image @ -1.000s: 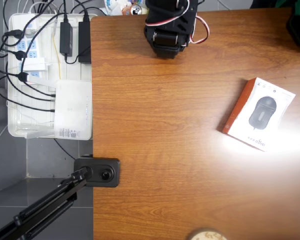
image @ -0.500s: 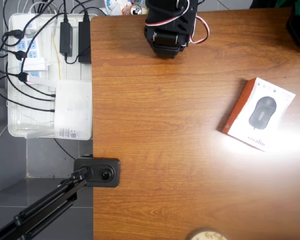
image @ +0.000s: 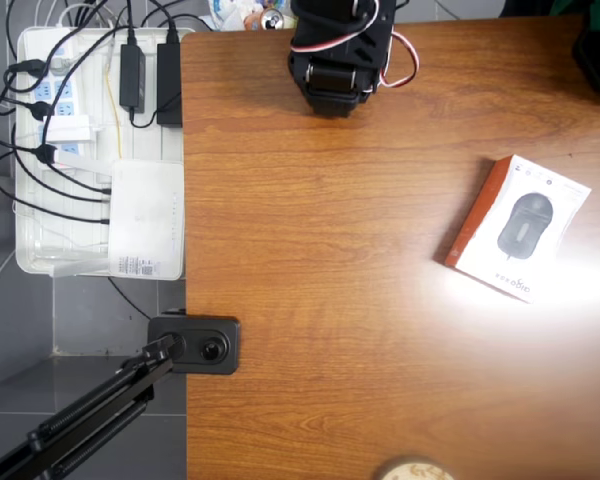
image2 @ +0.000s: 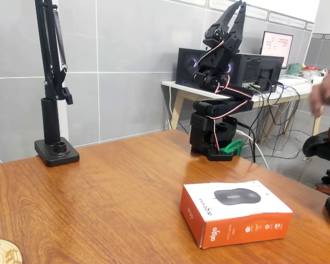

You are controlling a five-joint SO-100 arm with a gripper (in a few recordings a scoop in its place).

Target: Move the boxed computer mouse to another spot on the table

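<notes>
Wooden table (image: 310, 300) bare around boxed computer mouse (image2: 234, 212); gripper (image2: 231, 16) raised, jaws slightly parted. Risk: narrow opening may slip off wide box.

The worktop (image: 320, 330) is reddish-brown wood with darker streaked grain and a glossy sheen, bleached almost white where glare falls beside the mouse box (image: 518, 228). That box has a white top bearing a dark grey mouse picture and small dark lettering; its sides (image2: 239, 231) are orange-red with white logo text. The arm (image2: 217, 118) and its claw (image2: 235, 12) are black, trailed by red, white and black wires, with a green piece at the base. A black stand (image2: 54, 88) rises against pale grey wall tiles. Beside the worktop, a white tray (image: 30, 255) holds white power strips, black adapters, black cables and a plain white box (image: 147, 218). A pale tan patterned disc (image2: 3, 252) sits at the edge.
</notes>
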